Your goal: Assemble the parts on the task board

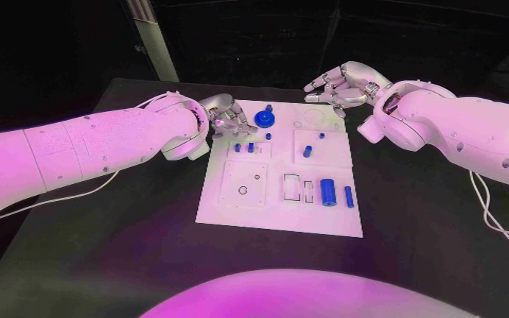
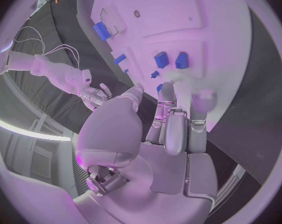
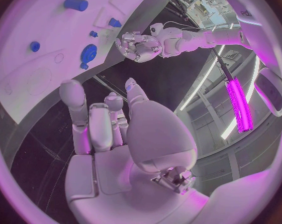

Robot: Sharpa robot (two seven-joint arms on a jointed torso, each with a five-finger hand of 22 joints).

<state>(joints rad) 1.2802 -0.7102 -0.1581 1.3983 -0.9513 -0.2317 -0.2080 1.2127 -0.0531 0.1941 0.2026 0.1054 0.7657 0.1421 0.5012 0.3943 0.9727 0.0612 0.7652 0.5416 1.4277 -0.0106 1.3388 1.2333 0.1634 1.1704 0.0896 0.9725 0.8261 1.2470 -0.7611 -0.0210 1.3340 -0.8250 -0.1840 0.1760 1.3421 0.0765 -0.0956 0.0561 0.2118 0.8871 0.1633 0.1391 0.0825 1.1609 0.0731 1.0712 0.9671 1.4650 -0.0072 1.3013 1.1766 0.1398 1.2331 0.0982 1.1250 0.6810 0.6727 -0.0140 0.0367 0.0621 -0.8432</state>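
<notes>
Head view: task board point(image 1: 278, 207) central on counter point(image 1: 127, 244), blue parts point(image 1: 331, 192) seated across it. We judge left hand point(image 1: 220, 117) and right hand point(image 1: 341, 85) staged for picking, fingers released, grasping nothing.

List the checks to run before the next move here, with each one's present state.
1. Left robot hand free of parts: cannot tell; its fingers are curled at the board's far left corner, next to the blue disc.
2. Right robot hand free: ok; fingers apart, nothing in it, beyond the board's far edge.
3. Blue disc reachable: ok; it lies uncovered on the board's far end.
4. Two blue cylinders seated: cannot tell; they lie side by side at the board's near right.
5. Small blue pieces unobstructed: ok; no hand covers them.
6. Board flat on the table: ok.
</notes>
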